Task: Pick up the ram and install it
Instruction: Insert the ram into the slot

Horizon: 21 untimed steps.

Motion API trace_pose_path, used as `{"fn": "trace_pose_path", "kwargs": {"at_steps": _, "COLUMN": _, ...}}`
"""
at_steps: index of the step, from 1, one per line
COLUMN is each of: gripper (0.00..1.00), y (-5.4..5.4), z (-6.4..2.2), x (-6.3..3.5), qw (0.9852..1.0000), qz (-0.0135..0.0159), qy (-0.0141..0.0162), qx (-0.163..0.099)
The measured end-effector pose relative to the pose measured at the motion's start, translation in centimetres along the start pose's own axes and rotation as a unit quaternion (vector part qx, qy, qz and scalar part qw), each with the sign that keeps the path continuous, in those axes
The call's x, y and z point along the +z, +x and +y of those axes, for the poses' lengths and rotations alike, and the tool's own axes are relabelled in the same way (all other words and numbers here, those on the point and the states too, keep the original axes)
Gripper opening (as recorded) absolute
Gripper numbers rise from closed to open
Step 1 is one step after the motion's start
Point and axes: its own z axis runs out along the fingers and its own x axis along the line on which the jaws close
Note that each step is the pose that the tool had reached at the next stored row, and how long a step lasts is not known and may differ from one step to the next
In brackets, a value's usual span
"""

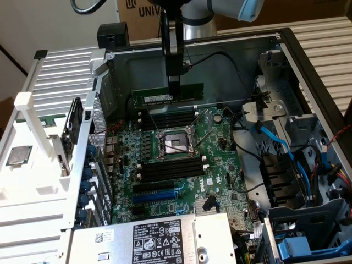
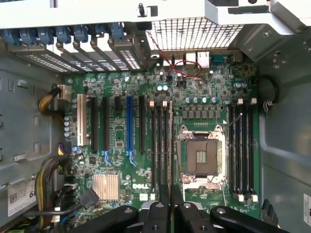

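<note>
The ram (image 1: 159, 97), a long dark-green stick with a pale label, hangs level in the air inside the open computer case. My gripper (image 1: 174, 91) is shut on its top edge near the middle. Below it lie the black memory slots (image 1: 168, 118) at the far side of the CPU socket (image 1: 175, 144); the stick is clear of them. In the wrist view the ram (image 2: 170, 141) shows edge-on as a thin strip between my fingertips (image 2: 164, 201), running along a bank of memory slots (image 2: 159, 145) beside the CPU socket (image 2: 201, 156).
A second bank of black slots (image 1: 170, 168) and a blue expansion slot (image 1: 157, 190) lie nearer the power supply (image 1: 159, 236). Blue and black cables (image 1: 275, 146) and drive cages crowd the exterior view's right. The case's metal walls (image 1: 93, 126) ring the motherboard.
</note>
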Motion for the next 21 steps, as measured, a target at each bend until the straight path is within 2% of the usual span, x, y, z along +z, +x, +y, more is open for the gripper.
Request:
{"fn": "trace_pose_path", "kwargs": {"at_steps": 3, "gripper": 0.13, "y": 0.6, "z": -0.03, "x": 0.48, "qw": 1.0, "qz": -0.0001, "qy": -0.0008, "qx": -0.001}}
{"fn": "trace_pose_path", "kwargs": {"at_steps": 6, "gripper": 0.13, "y": 0.7, "z": -0.04, "x": 0.85, "qw": 1.0, "qz": 0.0002, "qy": -0.0062, "qx": -0.001}}
{"fn": "trace_pose_path", "kwargs": {"at_steps": 8, "gripper": 0.13, "y": 0.7, "z": -0.04, "x": 1.15, "qw": 1.0, "qz": 0.0003, "qy": -0.0084, "qx": -0.002}}
{"fn": "trace_pose_path", "kwargs": {"at_steps": 12, "gripper": 0.13, "y": 0.6, "z": -0.05, "x": 2.06, "qw": 1.0, "qz": 0.0003, "qy": -0.0085, "qx": -0.002}}
{"fn": "trace_pose_path", "kwargs": {"at_steps": 14, "gripper": 0.13, "y": 0.6, "z": -0.04, "x": 2.15, "qw": 0.9999, "qz": 0.0005, "qy": -0.0107, "qx": -0.002}}
{"fn": "trace_pose_path", "kwargs": {"at_steps": 21, "gripper": 0.13, "y": 0.5, "z": -0.02, "x": 2.87, "qw": 0.9999, "qz": 0.0007, "qy": -0.0134, "qx": -0.003}}
